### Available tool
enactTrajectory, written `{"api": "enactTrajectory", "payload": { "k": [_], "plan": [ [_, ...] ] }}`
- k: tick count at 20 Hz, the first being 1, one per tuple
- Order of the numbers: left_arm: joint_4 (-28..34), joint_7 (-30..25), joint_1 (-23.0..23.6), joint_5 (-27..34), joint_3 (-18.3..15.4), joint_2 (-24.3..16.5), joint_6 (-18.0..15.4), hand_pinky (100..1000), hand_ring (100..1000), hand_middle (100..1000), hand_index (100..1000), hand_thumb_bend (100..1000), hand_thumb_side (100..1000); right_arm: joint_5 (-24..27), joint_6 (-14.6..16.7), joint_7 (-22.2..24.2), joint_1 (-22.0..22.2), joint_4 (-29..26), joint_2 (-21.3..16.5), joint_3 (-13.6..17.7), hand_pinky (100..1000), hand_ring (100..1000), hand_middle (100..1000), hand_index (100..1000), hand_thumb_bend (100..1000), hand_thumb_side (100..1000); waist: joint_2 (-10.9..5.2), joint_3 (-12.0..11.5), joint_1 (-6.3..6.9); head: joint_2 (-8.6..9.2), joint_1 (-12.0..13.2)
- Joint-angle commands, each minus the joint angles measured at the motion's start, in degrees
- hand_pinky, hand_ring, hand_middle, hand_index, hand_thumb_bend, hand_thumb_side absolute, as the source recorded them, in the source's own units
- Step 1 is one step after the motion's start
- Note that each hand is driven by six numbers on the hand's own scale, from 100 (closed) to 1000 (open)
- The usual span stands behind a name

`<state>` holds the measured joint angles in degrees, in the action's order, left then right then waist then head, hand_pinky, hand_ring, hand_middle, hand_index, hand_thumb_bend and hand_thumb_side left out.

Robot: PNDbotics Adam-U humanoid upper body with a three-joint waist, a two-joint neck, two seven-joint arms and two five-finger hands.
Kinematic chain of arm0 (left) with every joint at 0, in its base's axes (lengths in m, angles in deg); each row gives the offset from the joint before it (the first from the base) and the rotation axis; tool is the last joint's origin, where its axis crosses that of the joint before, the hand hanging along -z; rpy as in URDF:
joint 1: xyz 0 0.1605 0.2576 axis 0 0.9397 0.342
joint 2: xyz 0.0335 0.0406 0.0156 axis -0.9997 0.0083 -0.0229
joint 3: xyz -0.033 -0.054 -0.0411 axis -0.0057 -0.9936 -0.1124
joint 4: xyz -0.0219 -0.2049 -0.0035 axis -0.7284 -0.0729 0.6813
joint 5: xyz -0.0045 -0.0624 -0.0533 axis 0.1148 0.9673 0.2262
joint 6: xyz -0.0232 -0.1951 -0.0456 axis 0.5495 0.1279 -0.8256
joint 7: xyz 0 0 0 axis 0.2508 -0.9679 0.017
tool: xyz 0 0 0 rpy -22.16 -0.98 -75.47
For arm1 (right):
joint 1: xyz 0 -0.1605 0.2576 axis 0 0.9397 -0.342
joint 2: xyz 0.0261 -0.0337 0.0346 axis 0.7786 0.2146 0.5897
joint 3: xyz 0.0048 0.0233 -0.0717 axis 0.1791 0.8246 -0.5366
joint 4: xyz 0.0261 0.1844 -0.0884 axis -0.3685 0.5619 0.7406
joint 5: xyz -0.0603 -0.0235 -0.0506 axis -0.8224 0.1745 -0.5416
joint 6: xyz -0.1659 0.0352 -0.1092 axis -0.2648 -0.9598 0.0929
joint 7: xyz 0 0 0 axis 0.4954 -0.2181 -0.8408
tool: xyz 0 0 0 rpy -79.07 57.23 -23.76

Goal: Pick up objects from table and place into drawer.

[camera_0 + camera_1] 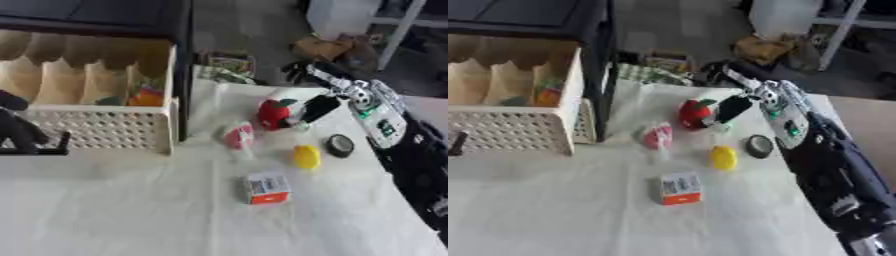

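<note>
Reaching in from the right side, the right hand point(317, 108) sits against the round red toy point(275, 114) at the far middle of the white tablecloth point(131, 210). Its dark fingers press on the toy's right flank, but whether they curl round it or merely touch it cannot be told. The arm behind it, black with a silver and green-lit section at the wrist, runs down the right edge of both views.

Left hand point(16, 127) shows only as a dark shape at the left edge of the left eye view, in front of the drawer; its fingers cannot be made out.

Just in front of the red toy and to its left lies a small pink and white packet point(238, 136). To the right of that, a yellow lemon-like object point(306, 156) lies on the cloth, and just beside it, nearer the right arm, a dark round roll point(340, 145) that looks like tape. Nearer the camera, well apart from the rest, stands a small white box with an orange base point(266, 188).

At the left, the cream drawer point(105, 131) with a perforated front wall stands open under a dark cabinet top. Inside it, against the right wall, rest an orange item point(145, 97) and something green point(110, 101) beside it, both too indistinct to name.
</note>
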<state>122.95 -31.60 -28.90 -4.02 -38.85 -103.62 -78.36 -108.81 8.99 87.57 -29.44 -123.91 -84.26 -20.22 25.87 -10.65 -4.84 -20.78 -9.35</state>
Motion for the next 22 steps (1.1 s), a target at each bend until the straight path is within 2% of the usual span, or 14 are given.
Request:
{"api": "enactTrajectory", "payload": {
  "k": [1,14,22],
  "plan": [
    [0.8,-0.1,-0.8,-0.5,0.0,-0.2,0.2,476,379,582,858,100,519,-0.7,-0.2,-0.9,-1.5,-0.1,-1.3,0.7,835,789,759,925,764,310,-1.07,-0.1,0.17,1.13,-0.4],
    [0.8,-0.7,-0.9,-0.7,0.3,0.5,0.4,482,377,584,858,100,510,0.0,-0.6,0.5,-0.7,0.9,-0.9,0.6,820,776,743,913,741,284,-0.15,-1.0,0.02,1.95,-1.3],
    [0.8,-1.0,-0.8,-1.1,0.5,1.0,0.9,483,375,584,858,100,501,4.5,-0.5,0.4,2.1,-2.1,-4.3,0.0,806,764,725,900,704,314,0.60,-1.7,-0.53,2.58,-1.7]
  ]
}}
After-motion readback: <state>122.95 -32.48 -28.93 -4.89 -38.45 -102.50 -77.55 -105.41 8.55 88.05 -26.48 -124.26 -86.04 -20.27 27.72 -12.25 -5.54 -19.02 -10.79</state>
